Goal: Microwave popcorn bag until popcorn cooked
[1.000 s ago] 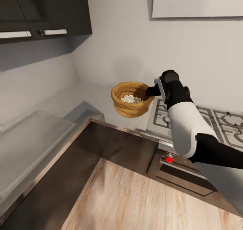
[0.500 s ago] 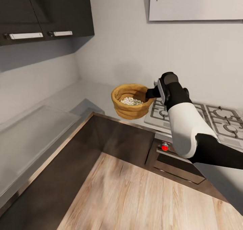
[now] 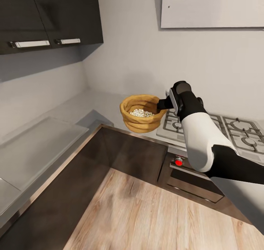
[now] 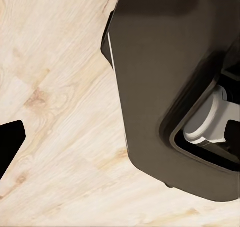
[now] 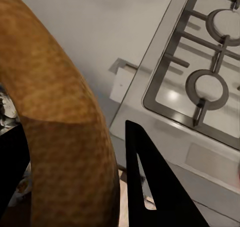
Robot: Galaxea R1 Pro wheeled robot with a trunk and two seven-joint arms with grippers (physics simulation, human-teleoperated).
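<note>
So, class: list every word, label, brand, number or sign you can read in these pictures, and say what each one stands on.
None can be read.
Tan-orange burlap popcorn bag in the right gripper: no print.
Steel gas hob: no markings.
Red oven knob: plain.
Dark wall cabinets: bare.

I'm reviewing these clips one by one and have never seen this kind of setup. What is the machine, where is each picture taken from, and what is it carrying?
These are simulator renders of a wheeled robot with two arms, steered by a person. The large picture looks down from its head camera: the white and black right arm reaches forward, and the right gripper pinches the rim of the popcorn bag, a tan sack held in the air in front of the countertop. White popcorn lies inside it. A gas hob sits to the right.

The right wrist camera looks along that gripper's fingers: the bag's thick rim is clamped between them, beside the hob. The left wrist camera points at the wooden floor and a dark part of the robot itself.
</note>
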